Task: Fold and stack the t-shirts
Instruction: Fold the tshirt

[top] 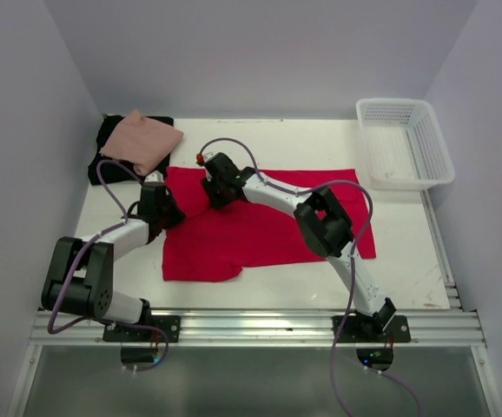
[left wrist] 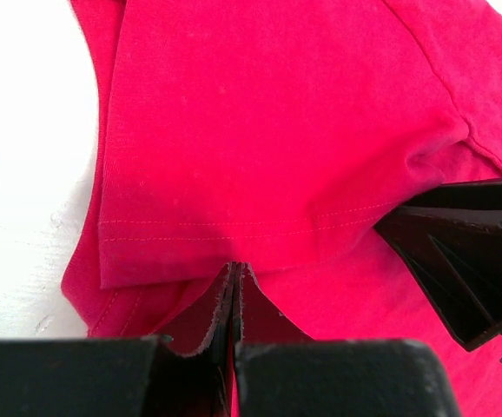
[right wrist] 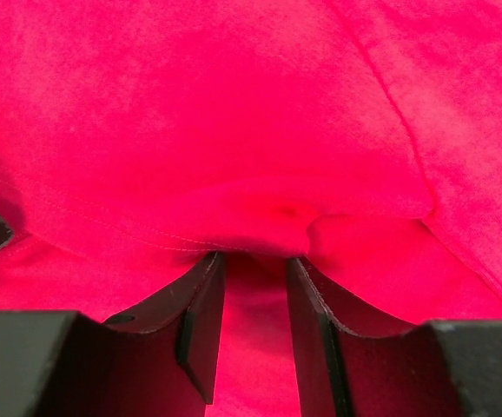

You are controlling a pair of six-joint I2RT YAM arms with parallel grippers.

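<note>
Flagging risk: right pincer (right wrist: 255, 261) apart, left pincer (left wrist: 235, 268) tips together at sleeve hem (left wrist: 234, 233); snagged cloth could drag red t-shirt (top: 260, 236) fold open w/ any retreat.

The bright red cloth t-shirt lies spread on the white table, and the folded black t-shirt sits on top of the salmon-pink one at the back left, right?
Not quite: the top external view shows the folded salmon-pink cloth t-shirt on top of the black cloth t-shirt, not beneath it. The bright red cloth t-shirt does lie spread on the white table.

Pale lavender walls (top: 260, 52) enclose a white table (top: 320, 148) edged by an aluminium rail (top: 260, 326).
</note>
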